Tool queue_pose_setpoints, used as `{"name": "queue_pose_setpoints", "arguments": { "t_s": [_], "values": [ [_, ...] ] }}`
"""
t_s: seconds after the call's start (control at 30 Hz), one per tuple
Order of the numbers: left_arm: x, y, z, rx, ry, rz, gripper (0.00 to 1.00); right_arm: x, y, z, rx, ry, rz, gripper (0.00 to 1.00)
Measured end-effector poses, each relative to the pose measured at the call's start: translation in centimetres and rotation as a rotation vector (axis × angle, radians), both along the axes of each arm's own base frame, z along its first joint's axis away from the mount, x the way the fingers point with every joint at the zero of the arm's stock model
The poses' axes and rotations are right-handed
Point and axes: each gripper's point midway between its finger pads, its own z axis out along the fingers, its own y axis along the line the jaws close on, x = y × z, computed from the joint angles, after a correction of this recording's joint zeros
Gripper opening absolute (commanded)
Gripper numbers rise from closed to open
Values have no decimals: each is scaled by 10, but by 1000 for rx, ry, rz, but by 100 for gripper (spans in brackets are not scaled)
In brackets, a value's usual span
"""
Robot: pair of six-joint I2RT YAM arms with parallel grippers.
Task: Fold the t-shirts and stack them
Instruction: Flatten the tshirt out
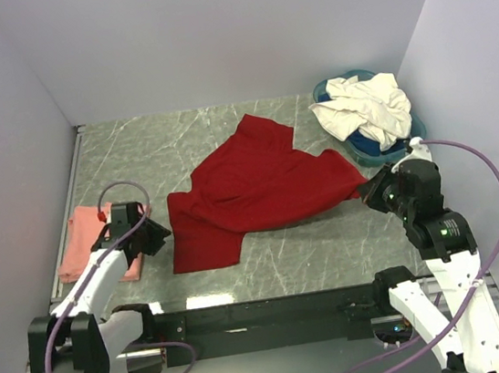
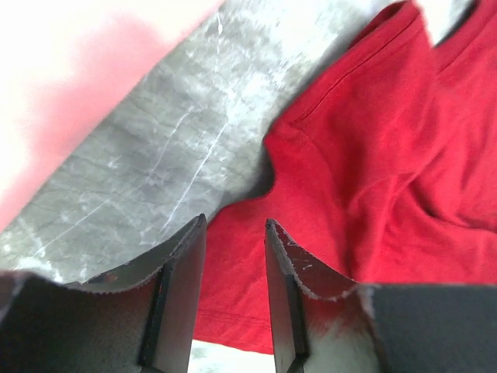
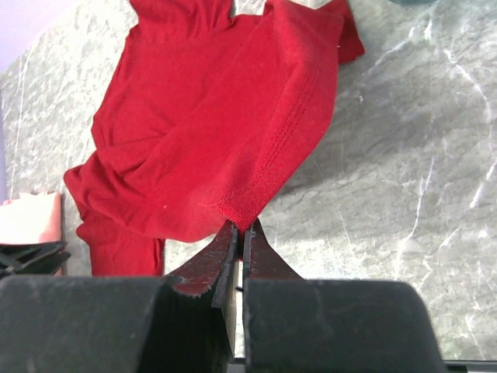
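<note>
Grip | left fingers apart, empty | right fingers clamped on red tee hem | pink tee part-hidden by left arm

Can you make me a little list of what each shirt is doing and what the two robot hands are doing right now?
red t-shirt: lying rumpled and unfolded in the middle of the table
pink t-shirt: folded, at the table's left edge
cream t-shirts: heaped in the blue basin, far right corner
left gripper: open, holding nothing, at the red t-shirt's left edge
right gripper: shut on the red t-shirt's right corner
</note>
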Motion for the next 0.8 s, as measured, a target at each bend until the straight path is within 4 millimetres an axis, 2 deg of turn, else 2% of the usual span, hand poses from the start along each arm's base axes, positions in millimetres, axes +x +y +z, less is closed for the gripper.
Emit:
{"name": "queue_pose_setpoints", "arguments": {
  "t_s": [0.3, 0.53, 0.8],
  "values": [
    [4, -21, -22, 37, 46, -67, 44, 4, 8, -5, 18, 24, 39, 0],
    [20, -11, -25, 102, 34, -25, 45, 5, 10, -9, 18, 25, 56, 0],
    [41, -14, -27, 106, 7, -19, 43, 7, 12, -8, 19, 17, 69, 0]
  ]
}}
